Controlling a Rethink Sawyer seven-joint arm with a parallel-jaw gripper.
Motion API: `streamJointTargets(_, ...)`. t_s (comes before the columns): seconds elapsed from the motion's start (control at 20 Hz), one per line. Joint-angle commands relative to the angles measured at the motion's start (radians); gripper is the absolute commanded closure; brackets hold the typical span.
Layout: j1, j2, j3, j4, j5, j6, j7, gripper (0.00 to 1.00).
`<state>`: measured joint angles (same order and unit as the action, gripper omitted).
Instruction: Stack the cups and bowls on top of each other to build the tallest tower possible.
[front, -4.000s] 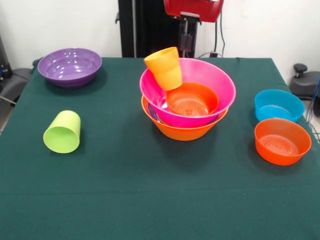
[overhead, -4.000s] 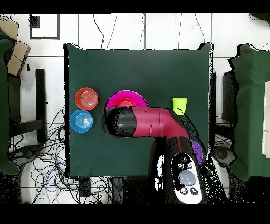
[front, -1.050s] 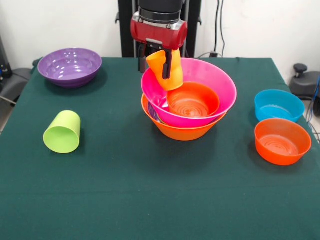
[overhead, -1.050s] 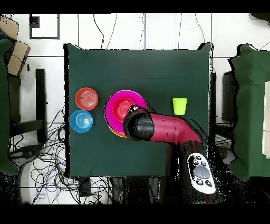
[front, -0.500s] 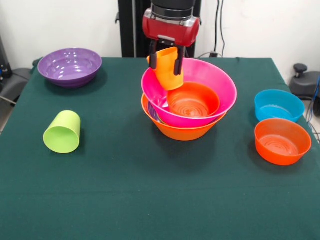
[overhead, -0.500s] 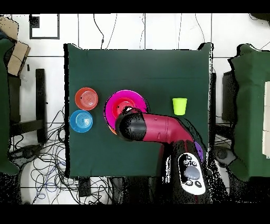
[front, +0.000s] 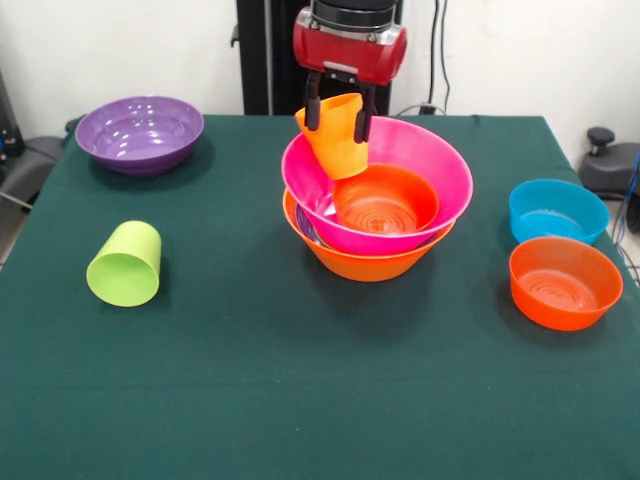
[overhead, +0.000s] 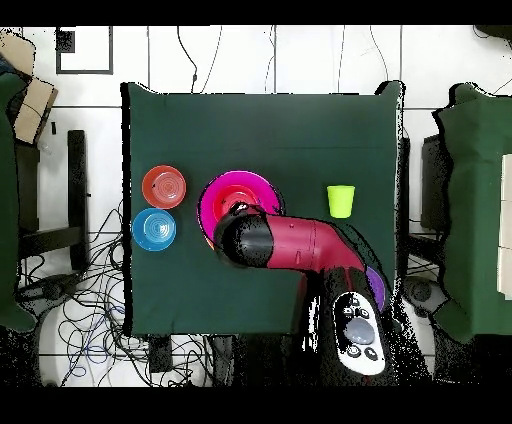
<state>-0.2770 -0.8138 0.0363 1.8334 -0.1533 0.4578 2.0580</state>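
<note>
Green-clothed bench (front: 300, 400) carries the tower (front: 377, 215) centrally. Directly above its far rim, the gripper (front: 339, 118) has its jaws clamped on the tilted orange cup (front: 336, 137), presumably for reseating upright inside the stack.

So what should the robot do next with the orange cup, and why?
Probably lift the orange cup a little and carry it over the small red-orange bowl in the pink bowl. The gripper has a finger on each side of the cup, which tilts over the pink bowl's far rim, not yet standing in the tower. Setting it upright in the middle should add height.
</note>
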Motion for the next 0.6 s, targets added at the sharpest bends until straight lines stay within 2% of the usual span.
streamJointTargets(0.05, 0.019, 0.02, 0.015, -0.008, 0.03, 0.074, 0.106, 0.0)
streamJointTargets(0.25, 0.012, 0.014, 0.016, -0.008, 0.032, 0.086, 0.094, 0.0)
streamJointTargets(0.6, 0.073, -0.112, -0.026, 0.016, 0.068, 0.247, 0.125, 0.0)
